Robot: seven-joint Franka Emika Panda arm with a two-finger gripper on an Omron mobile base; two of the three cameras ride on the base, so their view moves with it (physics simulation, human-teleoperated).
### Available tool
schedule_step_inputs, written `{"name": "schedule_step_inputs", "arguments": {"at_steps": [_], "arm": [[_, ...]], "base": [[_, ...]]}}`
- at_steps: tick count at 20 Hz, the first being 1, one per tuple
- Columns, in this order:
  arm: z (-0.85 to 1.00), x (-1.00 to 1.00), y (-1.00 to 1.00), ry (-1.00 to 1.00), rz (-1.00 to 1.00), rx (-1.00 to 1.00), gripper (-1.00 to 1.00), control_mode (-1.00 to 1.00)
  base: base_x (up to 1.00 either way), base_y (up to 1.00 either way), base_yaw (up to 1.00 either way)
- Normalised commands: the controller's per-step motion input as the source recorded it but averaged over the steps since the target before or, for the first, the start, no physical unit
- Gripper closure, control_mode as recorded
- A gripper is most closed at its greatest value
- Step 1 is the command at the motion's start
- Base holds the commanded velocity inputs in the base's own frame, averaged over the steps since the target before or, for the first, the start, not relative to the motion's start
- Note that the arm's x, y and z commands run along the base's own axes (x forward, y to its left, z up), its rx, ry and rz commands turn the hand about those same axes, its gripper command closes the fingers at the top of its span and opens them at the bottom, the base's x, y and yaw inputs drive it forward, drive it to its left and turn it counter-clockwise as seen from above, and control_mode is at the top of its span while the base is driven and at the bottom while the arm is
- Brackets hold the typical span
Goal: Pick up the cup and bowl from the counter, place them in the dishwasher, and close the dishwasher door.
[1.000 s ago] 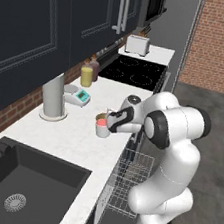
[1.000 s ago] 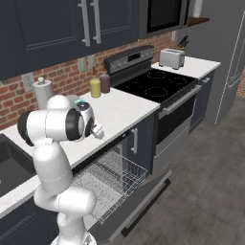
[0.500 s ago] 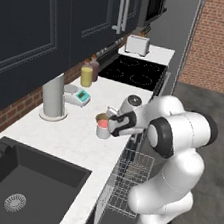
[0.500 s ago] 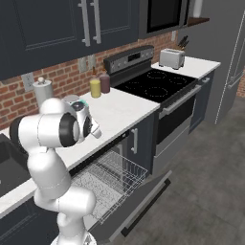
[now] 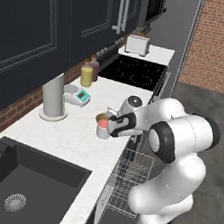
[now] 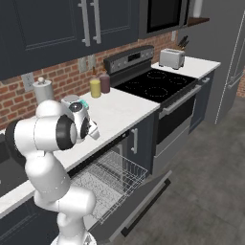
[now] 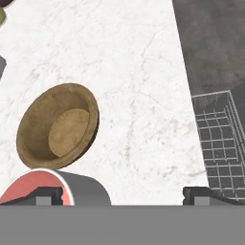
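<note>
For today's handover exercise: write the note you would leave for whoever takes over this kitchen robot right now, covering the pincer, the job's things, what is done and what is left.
Pincer: open, holding nothing, low over the counter beside the cup.
Cup: upright on the counter near its front edge, one fingertip at its rim.
Bowl: on the counter right next to the cup, empty.
Dishwasher: door down, wire rack pulled out with nothing in it.
Done: dishwasher is open; pincer is brought to the cup.
Left: grasp the cup and put it in the rack, then the bowl, then shut the door.
</note>
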Motion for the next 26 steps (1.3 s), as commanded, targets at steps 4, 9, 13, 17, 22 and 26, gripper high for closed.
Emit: {"name": "schedule_step_inputs", "arguments": {"at_steps": [4,9,13,17,22,26], "arm": [[-0.01,0.0,0.0,0.09,0.0,0.03,-1.0,-1.0],[-0.04,0.0,0.06,0.09,0.0,0.01,-1.0,-1.0],[-0.07,0.0,0.18,0.07,0.0,0.0,-1.0,-1.0],[-0.08,0.0,0.26,0.03,0.0,0.0,-1.0,-1.0],[-0.16,0.14,0.25,0.02,0.0,0.0,-1.0,-1.0],[-0.27,0.33,0.07,0.03,0.0,0.0,-1.0,-1.0]], "base": [[0.0,0.0,0.0],[0.0,0.0,0.0],[0.0,0.0,0.0],[0.0,0.0,0.0],[0.0,0.0,0.0],[0.0,0.0,0.0]]}}
